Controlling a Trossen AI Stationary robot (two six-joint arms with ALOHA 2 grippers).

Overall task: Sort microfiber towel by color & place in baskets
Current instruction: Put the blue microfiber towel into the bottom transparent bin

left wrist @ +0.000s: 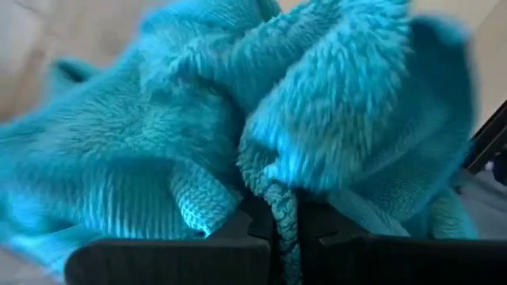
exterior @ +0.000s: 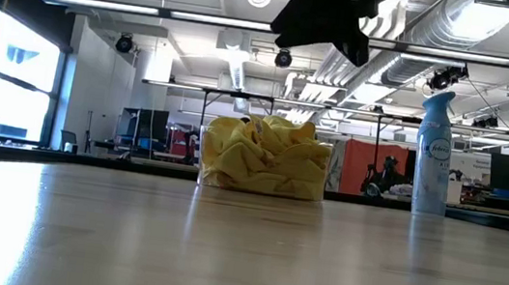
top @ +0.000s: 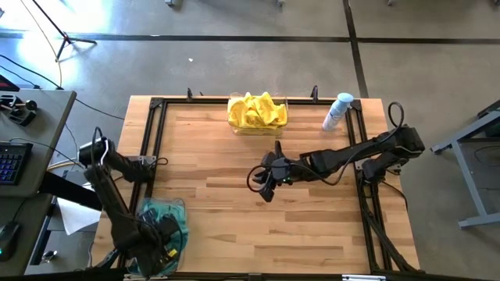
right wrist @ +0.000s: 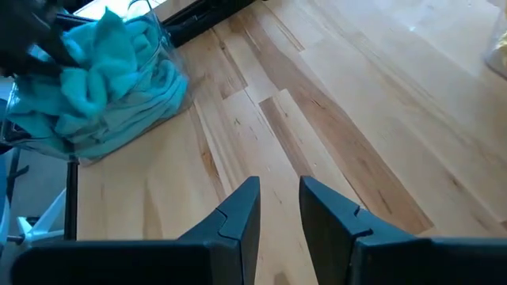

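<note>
The teal towels (top: 160, 215) fill the clear basket (top: 181, 209) at the table's near left corner, also seen in the right wrist view as the teal towels (right wrist: 103, 71). My left gripper (left wrist: 285, 226) is over that basket, shut on a teal towel (left wrist: 333, 103). Bright yellow towels (top: 256, 111) are heaped in the second clear basket (top: 283, 125) at the far edge; the low view shows the yellow towels (exterior: 265, 158). My right gripper (right wrist: 279, 198) hovers open and empty over the bare middle of the table, the right gripper (top: 269, 181) lying between the two baskets. My left gripper pinches a bunched, corded edge of the teal towel (left wrist: 281, 202) between its two fingers. The rest of the towel billows out beyond the fingers, over the towels in the basket. Whether it is one layer or several cannot be told.
A white-and-blue spray bottle (top: 337, 112) stands upright at the far right, right of the yellow basket; the low view shows the spray bottle (exterior: 434, 155). A black frame rail (top: 156, 140) borders the table. Bare wood (top: 312, 226) stretches across the middle and near right.
</note>
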